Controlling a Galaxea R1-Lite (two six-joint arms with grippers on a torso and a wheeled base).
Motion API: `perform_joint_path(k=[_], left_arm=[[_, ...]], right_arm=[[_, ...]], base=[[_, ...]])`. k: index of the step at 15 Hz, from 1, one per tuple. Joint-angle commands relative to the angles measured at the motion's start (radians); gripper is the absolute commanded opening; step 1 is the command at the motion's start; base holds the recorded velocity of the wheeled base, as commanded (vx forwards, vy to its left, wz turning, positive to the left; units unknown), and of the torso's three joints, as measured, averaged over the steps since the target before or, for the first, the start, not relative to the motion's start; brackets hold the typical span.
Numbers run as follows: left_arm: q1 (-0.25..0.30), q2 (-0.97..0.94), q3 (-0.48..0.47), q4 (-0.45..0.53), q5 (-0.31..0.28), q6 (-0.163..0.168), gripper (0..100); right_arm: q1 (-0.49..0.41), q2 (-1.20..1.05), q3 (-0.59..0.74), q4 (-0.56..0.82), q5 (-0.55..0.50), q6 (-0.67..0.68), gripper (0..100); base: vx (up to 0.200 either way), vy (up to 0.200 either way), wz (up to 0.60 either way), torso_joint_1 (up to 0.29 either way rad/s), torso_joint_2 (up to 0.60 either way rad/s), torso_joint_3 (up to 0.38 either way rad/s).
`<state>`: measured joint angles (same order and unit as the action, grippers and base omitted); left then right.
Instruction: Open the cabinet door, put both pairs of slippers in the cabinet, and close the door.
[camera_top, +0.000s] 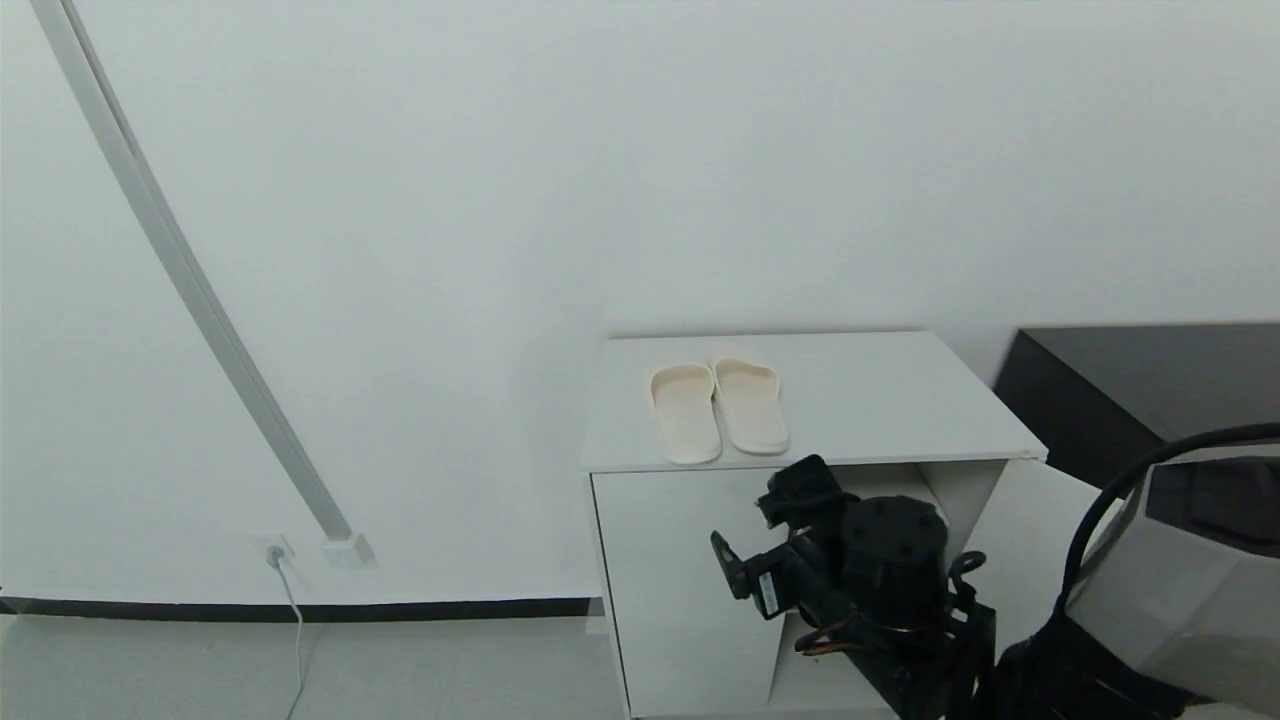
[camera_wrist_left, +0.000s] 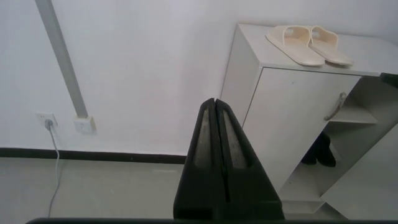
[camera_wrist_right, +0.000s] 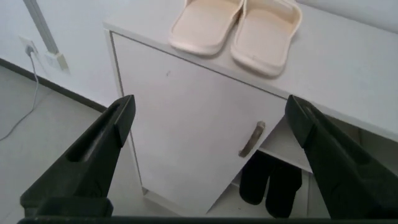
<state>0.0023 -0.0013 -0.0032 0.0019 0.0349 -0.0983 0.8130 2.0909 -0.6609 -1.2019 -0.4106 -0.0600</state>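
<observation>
Atop cabinet (camera_top: 880, 400), cream slippers (camera_top: 745, 410), toes toward wall (camera_top: 600, 150)

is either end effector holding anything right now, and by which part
Nothing is held. The left end effector is shut on nothing; the right end effector is open and empty. The cream slippers lie on the cabinet top.

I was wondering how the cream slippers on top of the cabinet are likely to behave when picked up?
The cream slippers look like thick moulded foam, so they are probably light and slightly bendy. Lying flat on their soles on the cabinet top, they should not roll or tip. They lie close side by side, so nudging one may shift the other.
</observation>
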Motion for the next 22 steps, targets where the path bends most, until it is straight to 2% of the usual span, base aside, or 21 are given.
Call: perform_joint_path(k=[1, 3, 4, 6, 9, 11, 19, 22], left_arm=[[0.001, 0.001, 0.0, 0.0, 0.0, 0.0, 0], [0.001, 0.001, 0.0, 0.0, 0.0, -0.001, 0], [0.001, 0.001, 0.0, 0.0, 0.0, 0.0, 0], [0.001, 0.001, 0.0, 0.001, 0.0, 0.0, 0], [0.001, 0.001, 0.0, 0.001, -0.003, -0.001, 0], [0.001, 0.001, 0.0, 0.001, -0.003, 0.0, 0], [0.001, 0.001, 0.0, 0.001, -0.003, -0.001, 0], [0.001, 0.001, 0.0, 0.0, -0.001, 0.0, 0]], right_arm=[[-0.006, -0.153, -0.263, 0.473, -0.004, 0.151, 100], [0.014, -0.199, -0.444, 0.777, -0.033, 0.295, 100], [0.026, -0.183, -0.539, 0.886, -0.102, 0.385, 100], [0.032, -0.143, -0.542, 0.831, -0.188, 0.407, 100], [0.029, -0.103, -0.431, 0.591, -0.186, 0.307, 100], [0.029, -0.061, -0.382, 0.436, -0.186, 0.235, 100], [-0.006, 0.031, -0.375, 0.41, -0.145, 0.232, 100], [-0.023, 0.08, -0.416, 0.406, -0.125, 0.232, 100]], base=[[0.0, 0.0, 0.0, 0.0, 0.0, 0.0], [0.0, 0.0, 0.0, 0.0, 0.0, 0.0], [0.0, 0.0, 0.0, 0.0, 0.0, 0.0], [0.0, 0.0, 0.0, 0.0, 0.0, 0.0], [0.0, 0.0, 0.0, 0.0, 0.0, 0.0], [0.2, 0.0, 0.0, 0.002, 0.0, 0.005], [0.2, 0.0, 0.0, 0.003, 0.0, 0.003], [0.0, 0.0, 0.0, 0.0, 0.0, 0.0]])
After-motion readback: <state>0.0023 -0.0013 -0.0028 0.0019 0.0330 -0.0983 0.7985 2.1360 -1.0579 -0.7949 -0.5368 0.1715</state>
